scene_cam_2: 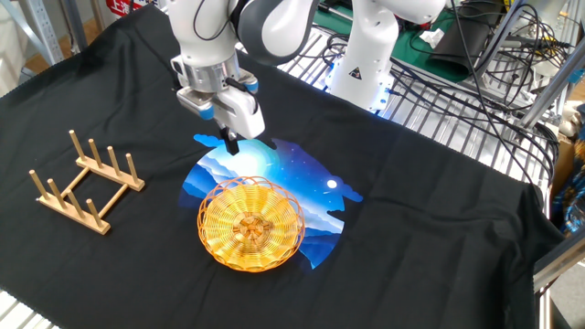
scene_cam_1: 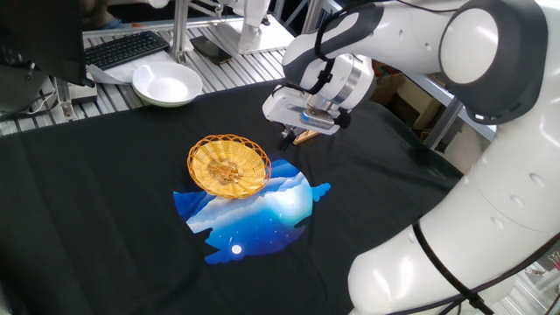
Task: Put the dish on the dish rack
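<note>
Golden wicker, the dish (scene_cam_2: 251, 226) lies flat on the black-draped desk (scene_cam_2: 439, 210), partly over a blue print (scene_cam_2: 302, 183). My gripper (scene_cam_2: 232, 143) hangs just beyond its far rim, empty, fingers drawn close together. The wooden dish rack (scene_cam_2: 84, 181) stands well apart, a white bowl (scene_cam_1: 166, 85) farther off.

In one fixed view the small light-brown wooden peg rack (scene_cam_1: 305, 135) is mostly hidden behind the white two-finger gripper (scene_cam_1: 286, 138), only a corner showing. The gripper's jaws are shut together above the black-draped counter (scene_cam_1: 105, 210).
</note>
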